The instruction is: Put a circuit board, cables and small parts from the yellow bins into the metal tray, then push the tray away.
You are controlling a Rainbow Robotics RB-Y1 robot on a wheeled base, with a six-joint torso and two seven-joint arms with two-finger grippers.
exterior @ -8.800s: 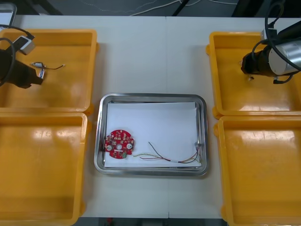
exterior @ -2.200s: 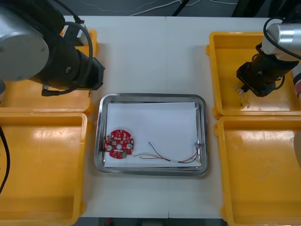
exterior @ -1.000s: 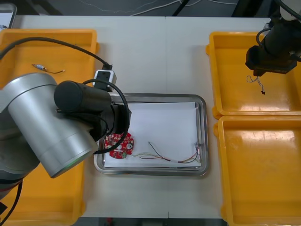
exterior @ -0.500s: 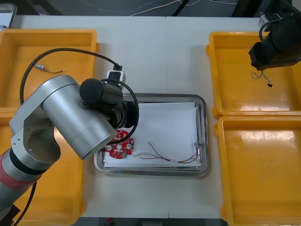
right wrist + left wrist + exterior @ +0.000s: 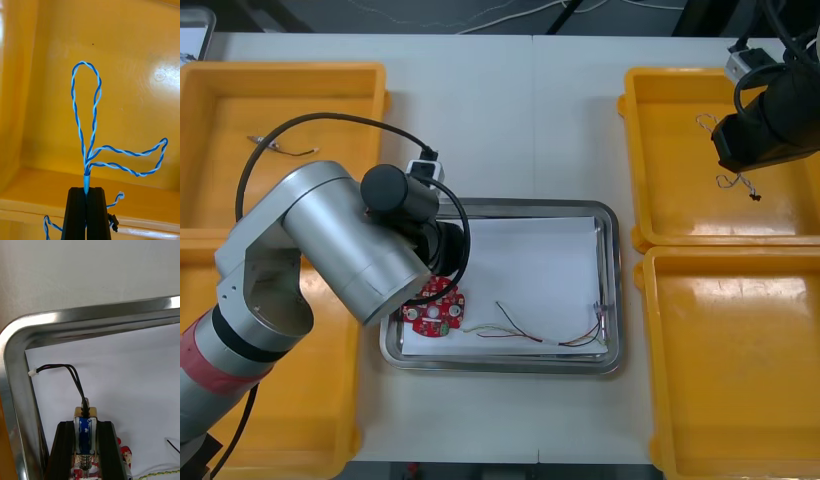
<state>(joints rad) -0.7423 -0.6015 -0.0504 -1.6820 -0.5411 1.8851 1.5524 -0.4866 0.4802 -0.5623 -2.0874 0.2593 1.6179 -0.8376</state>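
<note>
Loading the tray was the step in hand, with both arms at work. The left claw (image 5: 85,423) hung low over the left end of the metal tray (image 5: 510,206), which sat mid-desk (image 5: 530,120) between the bins. Its fingers were clamped on a small metal part (image 5: 85,433) with a blue body, held apart by that part's width. A black cable (image 5: 77,380) ran from the part toward the tray's left wall, ending in a white plug at or just beside that wall. The red circuit board (image 5: 435,315) lay under the claw on the tray's white inside, and a red and yellow cable (image 5: 515,336) stretched from near it toward the tray's right end.

The right claw (image 5: 86,189) was above the yellow bin (image 5: 680,170) at the desk's far right corner. Its fingers were pressed together on the bound middle of a twisted blue and white cable (image 5: 87,165), whose loops seemed to hang clear of the bin floor.

The left claw probably needed to part its fingers next, ideally just off the board. The right arm would then have to carry its cable across to the tray once the left arm had moved away. Pushing the tray looked some way off.
</note>
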